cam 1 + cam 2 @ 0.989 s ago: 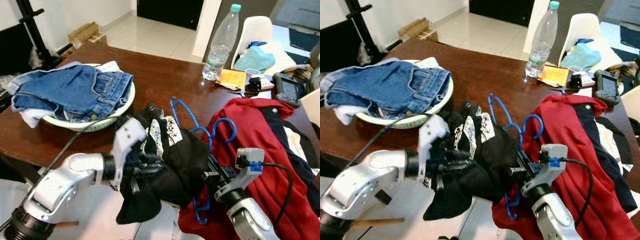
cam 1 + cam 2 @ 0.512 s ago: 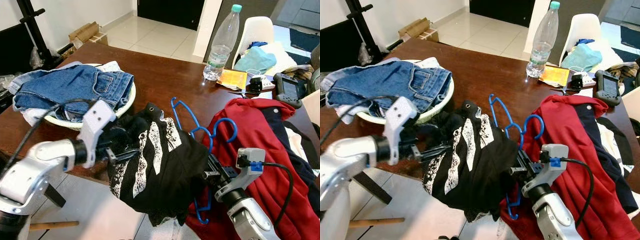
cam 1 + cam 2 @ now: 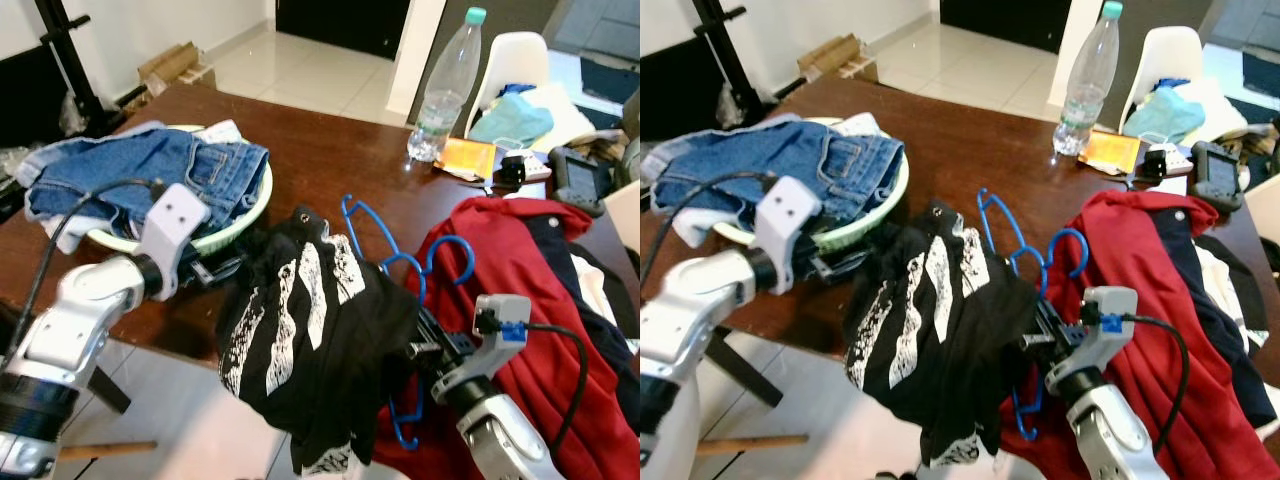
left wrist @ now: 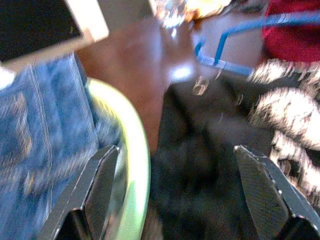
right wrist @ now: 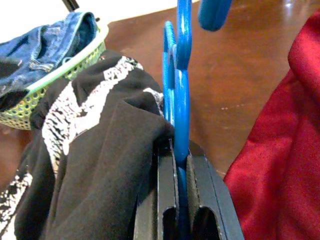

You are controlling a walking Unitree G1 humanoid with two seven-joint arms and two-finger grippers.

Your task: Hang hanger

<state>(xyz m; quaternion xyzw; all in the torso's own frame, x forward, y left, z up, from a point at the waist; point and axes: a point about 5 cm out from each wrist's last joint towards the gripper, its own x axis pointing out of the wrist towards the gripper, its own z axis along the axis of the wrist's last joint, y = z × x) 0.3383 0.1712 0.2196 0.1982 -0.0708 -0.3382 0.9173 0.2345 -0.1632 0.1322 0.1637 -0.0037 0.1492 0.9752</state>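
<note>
Holding the blue hanger (image 3: 385,262) tight, the right end effector (image 3: 432,345) has its two black fingers shut on a lower part of the thin frame, over the near edge of the brown worktop (image 3: 330,150). A black shirt with white marks (image 3: 310,350) is draped on the hanger and hangs down past the worktop edge.

A second ago the left end effector (image 4: 175,190) was bunched up in the black shirt. Now it has let go and pulled back toward the green basket (image 3: 255,205) of blue jeans (image 3: 150,175). Its fingers are spread wide with nothing between them. The shirt has fallen open and hangs longer and flatter. This likely means the shirt is not yet on the hanger well enough, and going back to it with the left end effector to work it further is the step to come.

The hanger stands up on a slant. Its long side runs from the right end effector up and away across the worktop, toward the water bottle (image 3: 440,85). Its hook (image 3: 450,258) curls over beside the red jacket (image 3: 520,270).
</note>
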